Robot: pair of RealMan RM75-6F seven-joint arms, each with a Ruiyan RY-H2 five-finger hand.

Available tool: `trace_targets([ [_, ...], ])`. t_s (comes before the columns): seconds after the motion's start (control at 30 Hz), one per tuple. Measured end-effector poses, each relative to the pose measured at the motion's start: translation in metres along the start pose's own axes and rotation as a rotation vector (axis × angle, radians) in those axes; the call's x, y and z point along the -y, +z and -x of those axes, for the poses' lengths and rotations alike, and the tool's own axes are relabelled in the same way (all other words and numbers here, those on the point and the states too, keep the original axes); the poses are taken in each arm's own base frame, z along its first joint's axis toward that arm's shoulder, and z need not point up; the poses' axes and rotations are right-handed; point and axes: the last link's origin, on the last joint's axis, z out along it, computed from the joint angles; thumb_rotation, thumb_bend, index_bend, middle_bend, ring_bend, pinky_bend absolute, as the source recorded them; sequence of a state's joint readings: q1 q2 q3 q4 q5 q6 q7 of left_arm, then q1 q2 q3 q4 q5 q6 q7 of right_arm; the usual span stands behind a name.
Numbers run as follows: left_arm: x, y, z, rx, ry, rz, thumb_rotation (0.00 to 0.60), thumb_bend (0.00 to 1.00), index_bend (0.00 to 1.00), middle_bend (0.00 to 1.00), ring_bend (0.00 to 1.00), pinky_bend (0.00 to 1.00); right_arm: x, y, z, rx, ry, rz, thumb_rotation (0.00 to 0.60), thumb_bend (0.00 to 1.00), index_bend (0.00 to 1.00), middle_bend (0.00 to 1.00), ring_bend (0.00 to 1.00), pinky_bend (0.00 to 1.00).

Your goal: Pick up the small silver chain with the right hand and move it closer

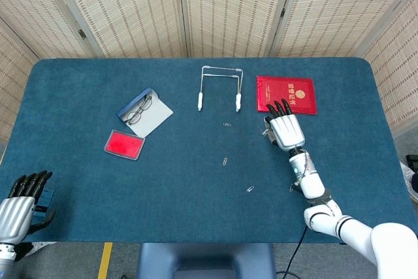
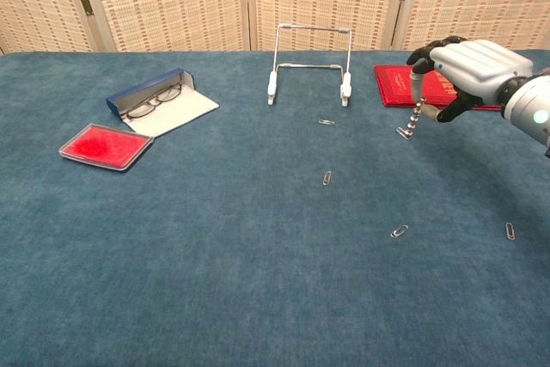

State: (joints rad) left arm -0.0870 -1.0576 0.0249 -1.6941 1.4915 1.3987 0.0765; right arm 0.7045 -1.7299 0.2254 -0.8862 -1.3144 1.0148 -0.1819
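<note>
My right hand (image 2: 468,64) hovers over the table's right side, just in front of the red booklet (image 2: 402,85). It pinches the top of the small silver chain (image 2: 414,119), which slants down to the left with its lower end at or just above the cloth, beside a paper clip (image 2: 401,133). In the head view the right hand (image 1: 286,129) covers most of the chain, and only a bit of the chain (image 1: 264,132) shows at its left edge. My left hand (image 1: 18,208) stays at the near left corner, fingers mostly open, holding nothing.
A wire stand (image 2: 311,66) is at the back centre. An open glasses case (image 2: 159,100) and a red pad (image 2: 105,145) lie at the left. More paper clips (image 2: 326,178) are scattered over the blue cloth, one (image 2: 399,231) near the front right.
</note>
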Motion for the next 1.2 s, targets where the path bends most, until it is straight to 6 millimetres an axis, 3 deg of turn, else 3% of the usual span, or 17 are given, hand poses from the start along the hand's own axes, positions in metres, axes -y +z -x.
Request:
trace_targets([
  [0.2,0.001,0.000,0.000,-0.001,0.001,-0.001,0.600,0.40,0.00,0.09,0.09,0.01,0.001,-0.005,-0.004,-0.021,0.012,-0.016,0.600,0.55,0.92,0.18,0.08,0.00],
  [0.37,0.001,0.001,0.000,0.000,0.010,-0.004,0.600,0.40,0.00,0.09,0.09,0.01,0.003,-0.019,-0.012,-0.057,0.024,-0.049,0.600,0.55,0.92,0.18,0.08,0.00],
  [0.57,0.000,0.003,0.002,-0.006,0.028,-0.015,0.600,0.40,0.00,0.09,0.09,0.00,0.001,-0.057,-0.022,-0.103,0.031,-0.081,0.600,0.55,0.92,0.19,0.08,0.00],
  [0.9,0.000,0.006,0.005,0.000,0.057,-0.034,0.600,0.40,0.00,0.09,0.09,0.00,-0.015,-0.141,-0.024,-0.075,0.018,-0.109,0.600,0.55,0.92,0.19,0.08,0.00],
  [1.2,0.000,0.007,0.007,0.002,0.067,-0.042,0.600,0.40,0.00,0.09,0.08,0.00,-0.028,-0.171,-0.008,-0.024,0.037,-0.100,0.600,0.55,0.92,0.20,0.08,0.00],
])
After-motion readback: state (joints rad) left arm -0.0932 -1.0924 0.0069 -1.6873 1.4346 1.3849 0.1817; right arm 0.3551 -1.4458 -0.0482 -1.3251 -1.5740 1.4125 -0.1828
